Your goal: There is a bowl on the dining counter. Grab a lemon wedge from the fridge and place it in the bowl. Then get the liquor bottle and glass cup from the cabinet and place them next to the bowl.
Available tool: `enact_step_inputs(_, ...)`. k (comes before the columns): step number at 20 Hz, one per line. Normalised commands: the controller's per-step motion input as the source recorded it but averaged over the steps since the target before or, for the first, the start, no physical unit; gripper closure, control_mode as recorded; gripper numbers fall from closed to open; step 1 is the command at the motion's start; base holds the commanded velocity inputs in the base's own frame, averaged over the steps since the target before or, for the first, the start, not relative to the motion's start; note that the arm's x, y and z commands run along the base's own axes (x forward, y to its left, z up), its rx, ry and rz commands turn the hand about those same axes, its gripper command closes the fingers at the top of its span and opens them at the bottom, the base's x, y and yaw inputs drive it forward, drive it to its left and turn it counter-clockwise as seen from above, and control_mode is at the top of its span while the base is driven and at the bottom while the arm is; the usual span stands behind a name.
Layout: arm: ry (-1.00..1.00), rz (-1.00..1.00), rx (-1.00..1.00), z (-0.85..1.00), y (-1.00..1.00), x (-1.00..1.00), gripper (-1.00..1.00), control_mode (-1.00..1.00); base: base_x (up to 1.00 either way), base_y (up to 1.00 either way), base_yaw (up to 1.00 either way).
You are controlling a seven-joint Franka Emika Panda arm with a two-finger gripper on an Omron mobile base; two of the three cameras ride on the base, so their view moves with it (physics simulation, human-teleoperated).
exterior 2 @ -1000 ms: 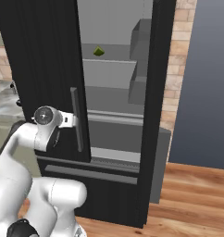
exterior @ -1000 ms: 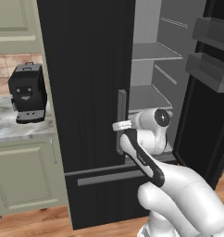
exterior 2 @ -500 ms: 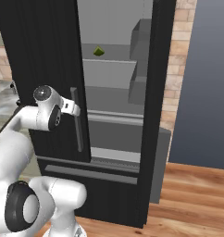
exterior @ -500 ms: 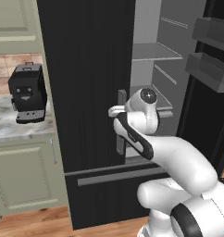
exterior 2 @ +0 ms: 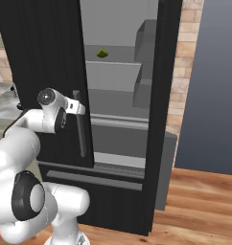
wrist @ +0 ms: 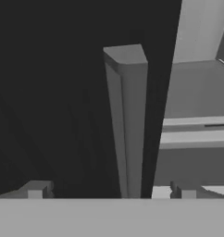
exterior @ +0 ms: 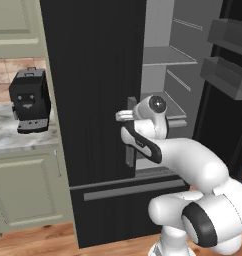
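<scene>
The gripper (wrist: 109,192), jaws apart either side of the fridge handle (wrist: 127,120), shows just its tips, while the lemon wedge (exterior 2: 102,52) sits small and far on a shelf (exterior 2: 113,62).

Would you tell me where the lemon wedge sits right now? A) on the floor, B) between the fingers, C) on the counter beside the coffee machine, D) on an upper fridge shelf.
D: in the right base view the lemon wedge rests on an upper shelf inside the open fridge, well above the gripper.
</scene>
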Motion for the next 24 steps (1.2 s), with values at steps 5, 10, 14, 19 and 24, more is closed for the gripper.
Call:
enact_step_inputs(5, -0.04, 0.0, 0.0, -0.05, -0.11, 0.28, -1.0, -1.0, 0.0, 0.0, 0.0)
enact_step_inputs(10, 0.0, -0.02, 0.0, 0.0, -0.08, 0.4, -1.0, -1.0, 0.0, 0.0, 0.0)
enact_step_inputs(14, 0.0, 0.0, 0.0, 0.0, -0.01, 0.45, -1.0, -1.0, 0.0, 0.0, 0.0)
enact_step_inputs(19, -0.09, 0.0, 0.0, 0.0, 0.0, 0.39, -1.0, -1.0, 0.0, 0.0, 0.0)
enact_step_inputs(24, -0.1, 0.0, 0.0, 0.0, 0.0, 0.33, -1.0, -1.0, 0.0, 0.0, 0.0)
